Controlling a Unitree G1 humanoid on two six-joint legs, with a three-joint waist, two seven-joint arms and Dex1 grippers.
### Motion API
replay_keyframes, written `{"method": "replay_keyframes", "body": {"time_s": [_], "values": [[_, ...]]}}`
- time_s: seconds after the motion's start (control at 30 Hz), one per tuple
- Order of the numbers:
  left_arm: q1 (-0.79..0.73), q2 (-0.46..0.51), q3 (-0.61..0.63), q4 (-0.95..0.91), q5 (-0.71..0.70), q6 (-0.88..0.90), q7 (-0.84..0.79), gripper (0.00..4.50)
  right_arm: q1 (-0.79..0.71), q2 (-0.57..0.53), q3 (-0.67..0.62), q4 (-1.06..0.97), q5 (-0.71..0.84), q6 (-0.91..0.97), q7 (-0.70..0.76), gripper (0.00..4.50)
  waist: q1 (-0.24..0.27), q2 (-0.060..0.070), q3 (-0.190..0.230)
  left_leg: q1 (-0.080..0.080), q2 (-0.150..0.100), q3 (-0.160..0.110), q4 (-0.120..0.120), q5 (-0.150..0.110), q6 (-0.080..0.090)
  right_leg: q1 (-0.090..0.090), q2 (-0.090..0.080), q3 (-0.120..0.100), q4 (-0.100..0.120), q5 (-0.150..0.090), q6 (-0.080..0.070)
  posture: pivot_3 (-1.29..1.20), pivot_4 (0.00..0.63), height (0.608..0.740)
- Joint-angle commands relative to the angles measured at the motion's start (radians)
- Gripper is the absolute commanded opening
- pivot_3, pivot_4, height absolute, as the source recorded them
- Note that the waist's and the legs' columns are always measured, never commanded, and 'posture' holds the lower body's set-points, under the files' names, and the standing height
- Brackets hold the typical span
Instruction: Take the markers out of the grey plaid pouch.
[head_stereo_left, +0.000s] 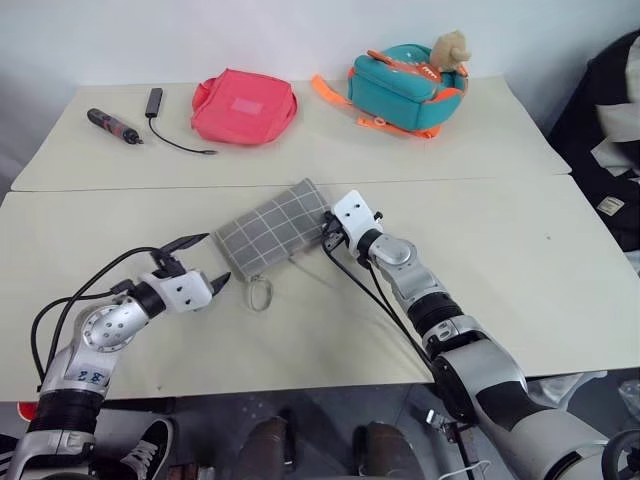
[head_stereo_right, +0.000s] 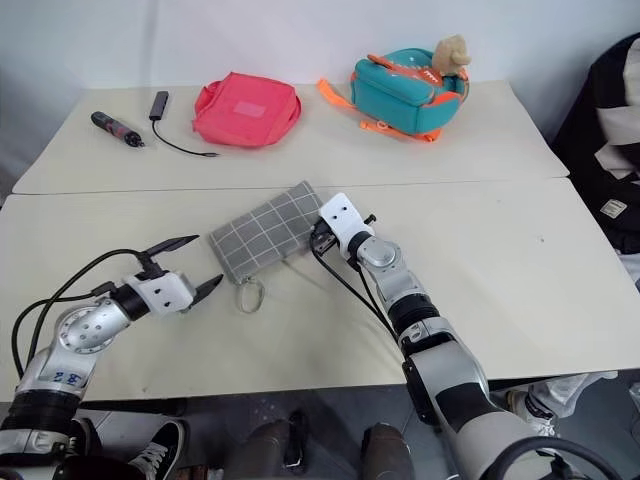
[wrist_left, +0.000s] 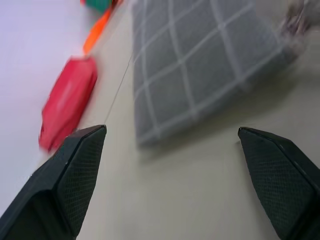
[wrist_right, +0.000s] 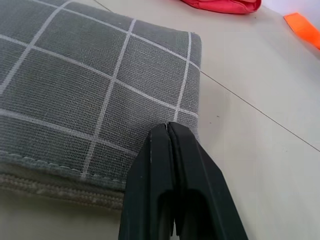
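Note:
The grey plaid pouch (head_stereo_left: 272, 230) lies flat and slanted in the middle of the near table, its zipper's ring pull (head_stereo_left: 260, 293) resting on the table at its near left end. My right gripper (head_stereo_left: 330, 225) is shut, its tips at the pouch's right corner (wrist_right: 75, 75); I cannot tell whether fabric is pinched between them. My left gripper (head_stereo_left: 215, 260) is open just left of the pouch's near end, apart from it. The left wrist view looks at the pouch (wrist_left: 200, 55) between the spread fingers (wrist_left: 75, 170). The markers are hidden.
On the far table lie a pink pouch (head_stereo_left: 243, 105), a teal bag with orange straps (head_stereo_left: 405, 85), a dark pen-shaped tool (head_stereo_left: 113, 125) and a black cable (head_stereo_left: 170, 125). A seam separates the two tables. A dark garment (head_stereo_left: 610, 130) hangs at the right.

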Motion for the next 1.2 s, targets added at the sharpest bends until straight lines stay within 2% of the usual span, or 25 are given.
{"method": "replay_keyframes", "body": {"time_s": [0.03, 0.47, 0.57, 0.9, 1.0, 1.1, 1.2], "values": [[-0.029, -0.006, -0.058, 0.034, 0.037, -0.021, 0.008, 4.50, -0.006, 0.000, -0.012, -0.007, 0.009, 0.005, 0.011, 0.06, 0.001, 0.000, 0.000, 0.000, 0.000, 0.000, 0.000, 0.000, 0.000, 0.000, 0.000, 0.000, 0.000, 0.000, 0.000, 0.00, 0.150, 0.740], [-0.169, -0.028, -0.146, 0.178, 0.092, 0.015, 0.069, 4.50, 0.007, -0.015, -0.049, -0.041, 0.028, 0.018, 0.020, 0.06, 0.006, 0.000, 0.000, 0.000, 0.000, 0.000, 0.002, 0.000, 0.000, 0.000, 0.000, 0.000, 0.002, 0.000, 0.000, 0.00, 0.150, 0.740], [-0.181, -0.047, -0.167, 0.196, 0.064, 0.020, 0.035, 3.91, 0.006, -0.022, -0.055, -0.045, 0.032, 0.018, 0.020, 0.00, 0.006, 0.000, 0.000, 0.000, 0.000, 0.000, 0.002, 0.000, 0.000, 0.001, 0.000, 0.000, 0.002, 0.000, 0.000, 0.00, 0.150, 0.740], [-0.174, -0.068, -0.193, 0.174, 0.026, 0.038, -0.028, 0.74, 0.016, -0.031, -0.053, -0.083, 0.033, 0.008, 0.024, 0.00, 0.007, 0.000, -0.001, 0.001, -0.001, -0.001, 0.003, 0.000, 0.001, 0.002, -0.001, -0.001, 0.002, 0.000, 0.000, 0.00, 0.150, 0.740], [-0.156, -0.073, -0.181, 0.139, 0.004, 0.058, -0.037, 0.02, 0.042, -0.060, -0.046, -0.134, 0.007, -0.007, -0.003, 0.00, 0.007, 0.000, -0.001, 0.001, -0.001, -0.001, 0.003, 0.000, 0.001, 0.002, -0.001, -0.001, 0.002, 0.000, 0.000, 0.00, 0.150, 0.740], [-0.137, -0.078, -0.174, 0.090, -0.013, 0.087, -0.045, 0.00, 0.078, -0.071, -0.056, -0.215, 0.053, 0.008, 0.073, 0.68, 0.006, 0.000, -0.001, 0.001, -0.001, -0.001, 0.003, 0.000, 0.001, 0.003, -0.001, -0.001, 0.001, 0.000, 0.000, 0.00, 0.150, 0.740], [-0.106, -0.094, -0.168, 0.012, -0.044, 0.147, -0.065, 0.00, 0.138, -0.088, -0.111, -0.421, 0.186, 0.128, 0.169, 1.71, 0.005, 0.000, -0.001, 0.001, -0.001, 0.000, 0.002, 0.000, 0.001, 0.003, -0.001, -0.001, 0.000, 0.000, 0.000, 0.00, 0.150, 0.740]]}}
